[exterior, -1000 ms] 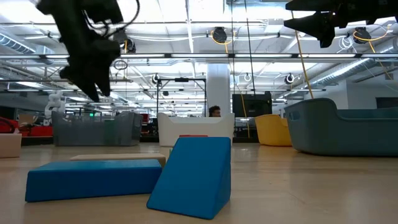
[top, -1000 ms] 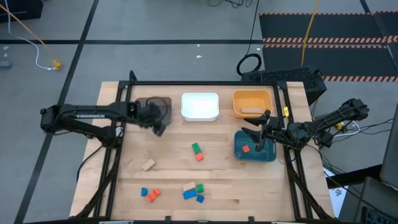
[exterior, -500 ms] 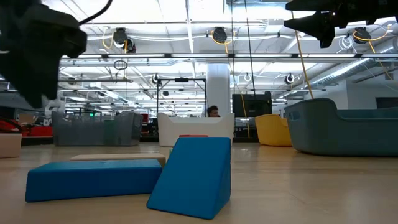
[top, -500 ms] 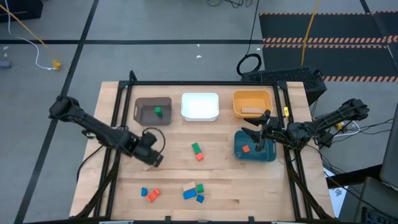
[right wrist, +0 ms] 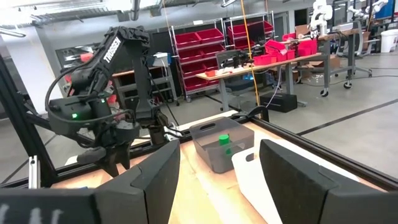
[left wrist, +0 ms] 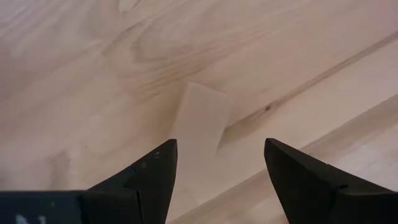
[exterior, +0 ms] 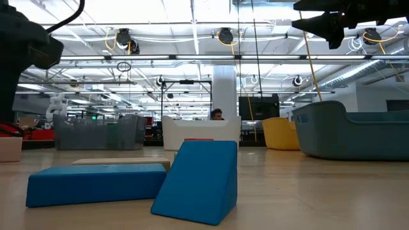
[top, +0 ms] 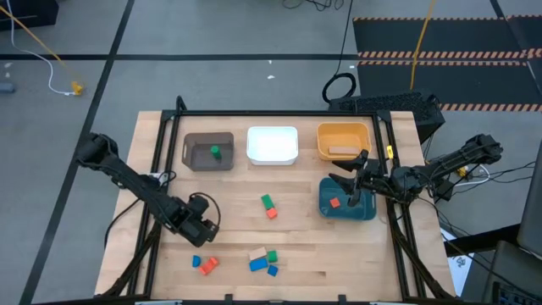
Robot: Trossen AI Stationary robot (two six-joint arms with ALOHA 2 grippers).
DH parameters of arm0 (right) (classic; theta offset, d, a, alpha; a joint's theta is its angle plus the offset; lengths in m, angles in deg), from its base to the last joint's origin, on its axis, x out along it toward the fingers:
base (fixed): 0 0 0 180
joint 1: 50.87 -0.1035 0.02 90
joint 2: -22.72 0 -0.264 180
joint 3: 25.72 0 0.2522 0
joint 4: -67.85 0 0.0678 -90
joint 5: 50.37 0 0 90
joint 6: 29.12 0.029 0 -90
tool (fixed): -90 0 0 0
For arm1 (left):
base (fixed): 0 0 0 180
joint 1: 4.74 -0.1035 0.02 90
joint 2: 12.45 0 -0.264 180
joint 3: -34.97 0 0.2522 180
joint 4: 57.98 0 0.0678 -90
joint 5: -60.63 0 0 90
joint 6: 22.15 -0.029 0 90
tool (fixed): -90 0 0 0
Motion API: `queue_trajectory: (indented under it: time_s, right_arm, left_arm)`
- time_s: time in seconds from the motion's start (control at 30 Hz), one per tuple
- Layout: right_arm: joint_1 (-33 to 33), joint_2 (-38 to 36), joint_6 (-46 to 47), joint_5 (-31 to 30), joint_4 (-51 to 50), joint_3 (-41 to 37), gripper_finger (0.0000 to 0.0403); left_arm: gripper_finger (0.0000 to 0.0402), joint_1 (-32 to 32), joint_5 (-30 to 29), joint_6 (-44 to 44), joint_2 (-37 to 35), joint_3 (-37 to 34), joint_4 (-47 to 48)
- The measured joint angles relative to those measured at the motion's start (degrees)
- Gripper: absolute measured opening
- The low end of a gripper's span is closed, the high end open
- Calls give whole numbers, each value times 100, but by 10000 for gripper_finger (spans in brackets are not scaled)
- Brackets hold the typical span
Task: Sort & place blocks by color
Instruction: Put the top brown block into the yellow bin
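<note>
My left gripper (top: 201, 224) (left wrist: 221, 143) is open and points down over a pale wood block (left wrist: 199, 121) that lies flat on the table; its fingers stand on either side without touching it. My right gripper (top: 349, 188) (right wrist: 219, 146) hangs open above the teal bin (top: 366, 208), which holds a red-orange block (top: 334, 202). A green block (top: 215, 152) lies in the brown bin (top: 196, 157), and a pale block (top: 343, 150) lies in the orange bin (top: 364, 135). Green (top: 268, 202), red-orange (top: 272, 213) and blue (top: 257, 264) blocks lie loose on the table.
The white bin (top: 272, 144) stands between the brown and orange bins along the far edge. Near the front edge lie a blue (top: 196, 262) and a red-orange block (top: 208, 265), and a cluster of pale, green and blue blocks (top: 264, 258). A black frame rail (top: 279, 113) borders the table.
My left gripper has swung from over the brown bin toward the table's near edge and come down over the pale wood block. A green block now shows in the brown bin where the gripper had stood.
</note>
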Motion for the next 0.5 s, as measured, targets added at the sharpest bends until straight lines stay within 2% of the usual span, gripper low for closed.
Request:
queue_trajectory:
  time_s: [0.2,0.5]
  right_arm:
    - [0,2,0,0,0,0,215]
    - [0,2,1,0,0,0,215]
  left_arm:
    - [242,70,232,-110,133,0,132]
    - [242,271,252,-310,123,-30,212]
